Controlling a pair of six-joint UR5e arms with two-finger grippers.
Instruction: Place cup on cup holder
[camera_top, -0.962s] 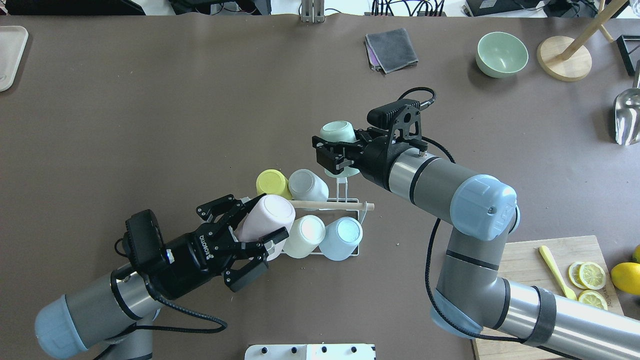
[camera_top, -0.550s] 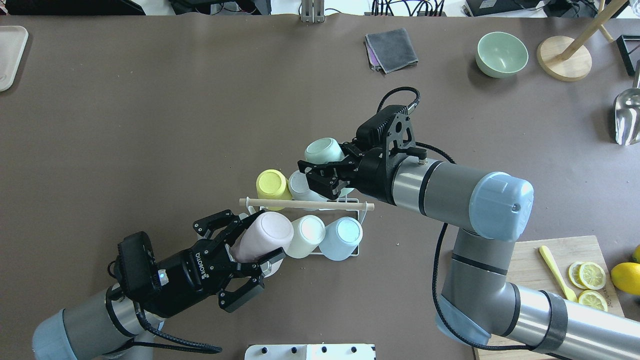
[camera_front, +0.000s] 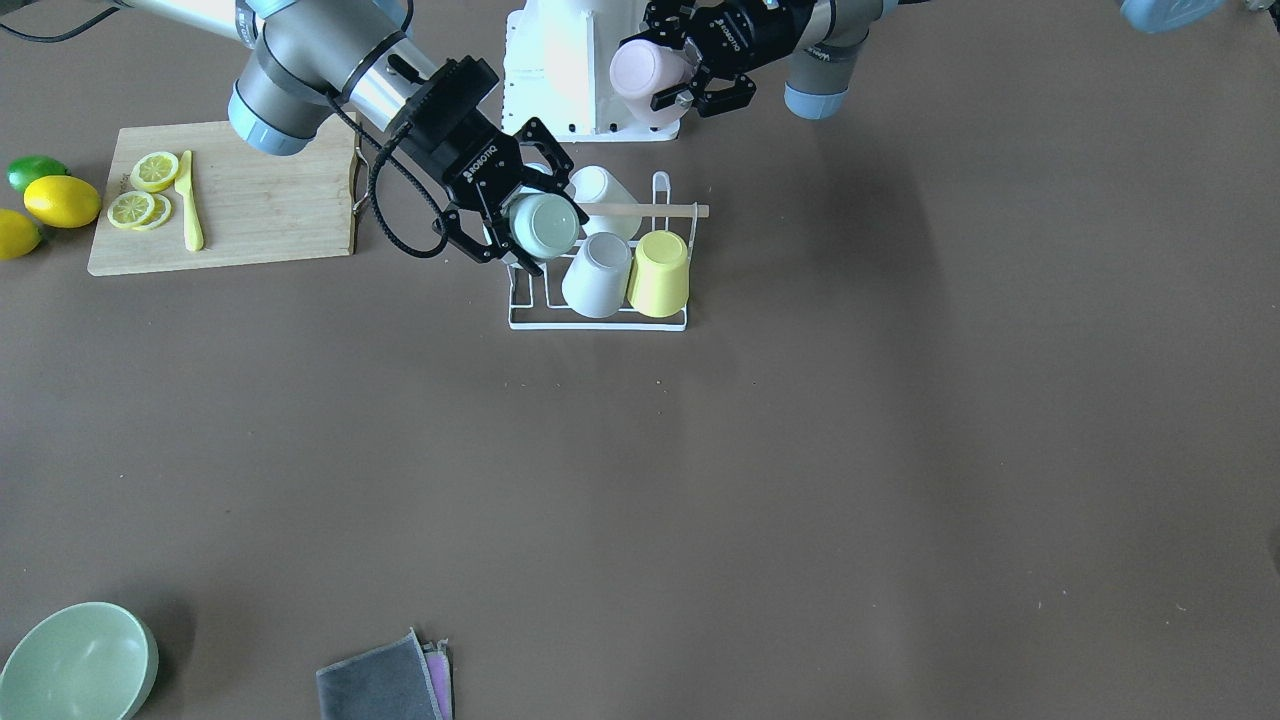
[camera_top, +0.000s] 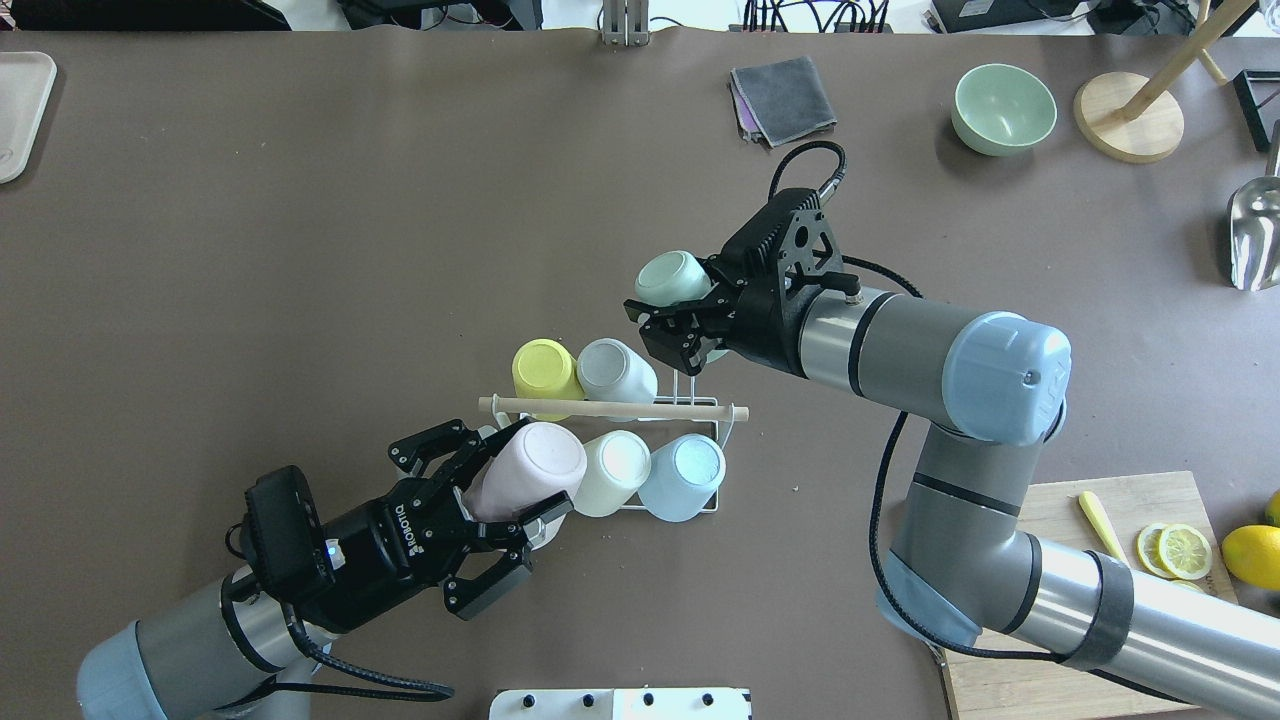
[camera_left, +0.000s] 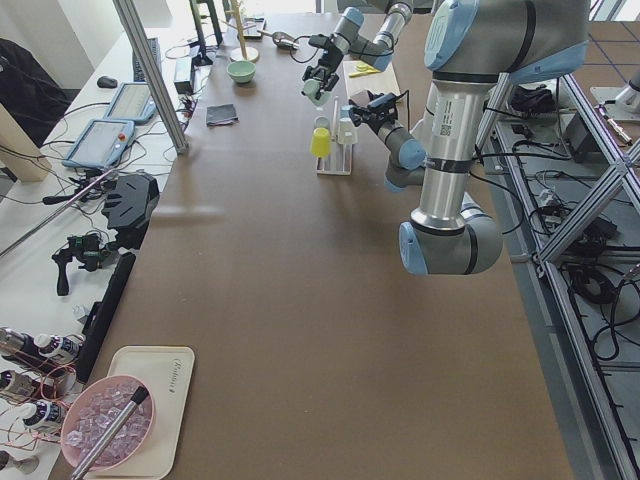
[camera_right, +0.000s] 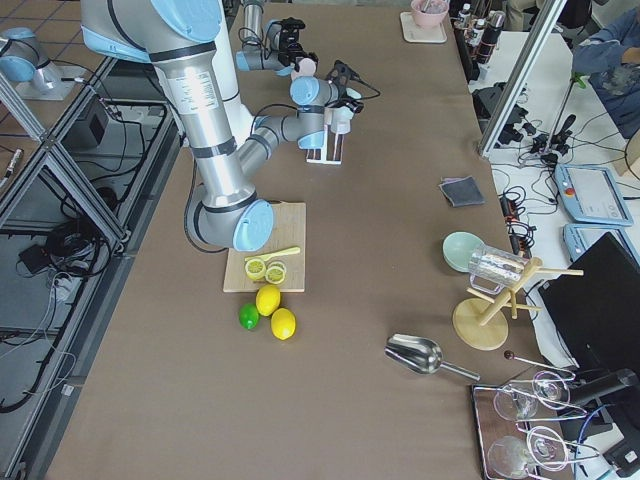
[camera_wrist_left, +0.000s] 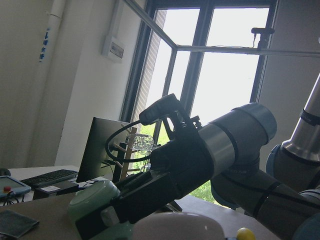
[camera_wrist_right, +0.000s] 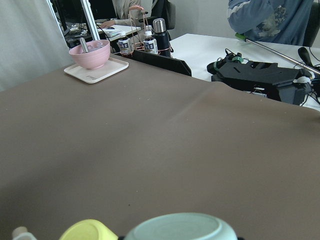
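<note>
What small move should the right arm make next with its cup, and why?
Probably lower the green cup onto the bare prongs beside the grey cup: the right gripper holds it near them, and that rack spot looks free.

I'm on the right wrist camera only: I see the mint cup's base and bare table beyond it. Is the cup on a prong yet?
Observer: Not yet. The right gripper holds the mint cup tilted, raised above the cup holder's bare prongs at its right end.
Operator: And the left arm?
Observer: The left gripper holds a pink cup by the holder's near-left corner.
Operator: Cups already racked?
Observer: Four: yellow cup, grey cup, cream cup, light blue cup.
</note>
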